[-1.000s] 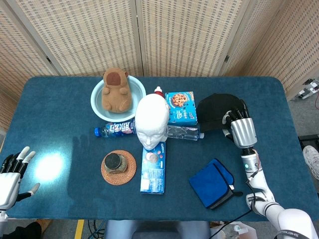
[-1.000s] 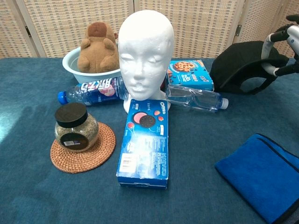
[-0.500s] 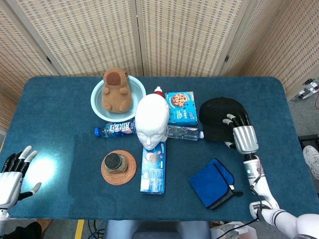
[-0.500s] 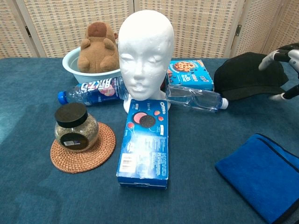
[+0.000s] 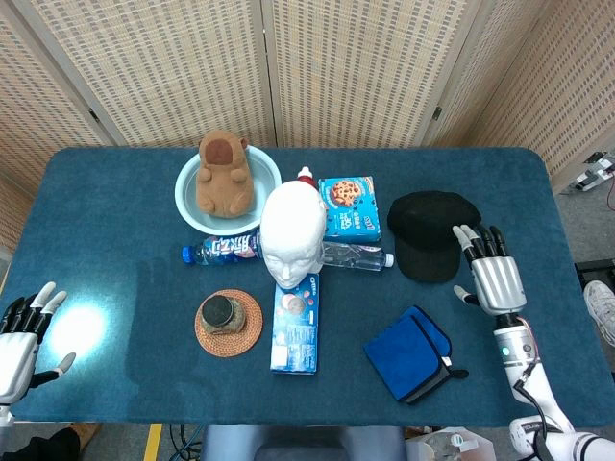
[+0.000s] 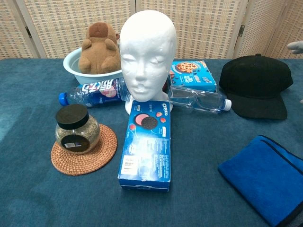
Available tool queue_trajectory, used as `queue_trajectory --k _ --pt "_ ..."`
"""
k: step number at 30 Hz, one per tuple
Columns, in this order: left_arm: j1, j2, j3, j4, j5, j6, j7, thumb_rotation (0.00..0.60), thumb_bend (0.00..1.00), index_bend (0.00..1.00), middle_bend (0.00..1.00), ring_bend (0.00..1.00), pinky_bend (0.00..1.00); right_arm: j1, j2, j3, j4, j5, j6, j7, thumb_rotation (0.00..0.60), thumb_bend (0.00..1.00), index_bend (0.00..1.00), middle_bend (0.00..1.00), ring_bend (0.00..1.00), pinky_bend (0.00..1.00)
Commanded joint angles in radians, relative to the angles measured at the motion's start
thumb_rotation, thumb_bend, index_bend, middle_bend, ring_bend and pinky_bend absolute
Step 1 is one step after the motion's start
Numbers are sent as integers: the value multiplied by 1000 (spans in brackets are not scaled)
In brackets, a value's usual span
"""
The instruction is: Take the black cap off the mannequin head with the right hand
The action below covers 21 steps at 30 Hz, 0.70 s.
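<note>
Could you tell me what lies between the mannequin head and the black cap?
Head view: a cookie box and clear bottle lie between the mannequin head and black cap.

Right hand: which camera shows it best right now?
The head view: the whole right hand shows, fingers spread, beside the black cap and apart from it. The chest view catches only fingertips at its right edge.

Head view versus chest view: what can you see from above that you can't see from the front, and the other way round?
Only the head view shows both hands whole: the left hand at the table's near left corner, the right hand open beside the black cap.

The chest view more clearly shows the mannequin head's face and the Oreo box's lettering.

Both show the cap lying on the table, off the bare mannequin head.
</note>
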State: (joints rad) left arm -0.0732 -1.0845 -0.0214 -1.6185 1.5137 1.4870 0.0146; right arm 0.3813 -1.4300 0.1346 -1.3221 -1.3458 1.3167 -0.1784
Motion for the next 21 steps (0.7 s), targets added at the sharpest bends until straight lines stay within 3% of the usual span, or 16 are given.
queue_trajectory --k 1,6,15,21 --pt "0 2 -1 -1 0 1 -1 600 202 16 0 4 0 -52 47 -3 -49 -43 102 -24 600 0 51 122 4 0" --pt "1 5 -1 -2 -1 3 -4 600 202 16 0 4 0 -109 118 -14 -100 -81 195 -46 600 0 246 219 79 33" --pt "-5 6 -3 -7 4 0 1 600 202 16 0 4 0 -194 337 -87 -295 -111 189 -27 600 0 262 245 111 115" --pt "-5 5 -3 -14 7 3 8 600 202 17 0 4 0 -244 383 -117 -340 -160 230 11 600 0 267 276 137 155"
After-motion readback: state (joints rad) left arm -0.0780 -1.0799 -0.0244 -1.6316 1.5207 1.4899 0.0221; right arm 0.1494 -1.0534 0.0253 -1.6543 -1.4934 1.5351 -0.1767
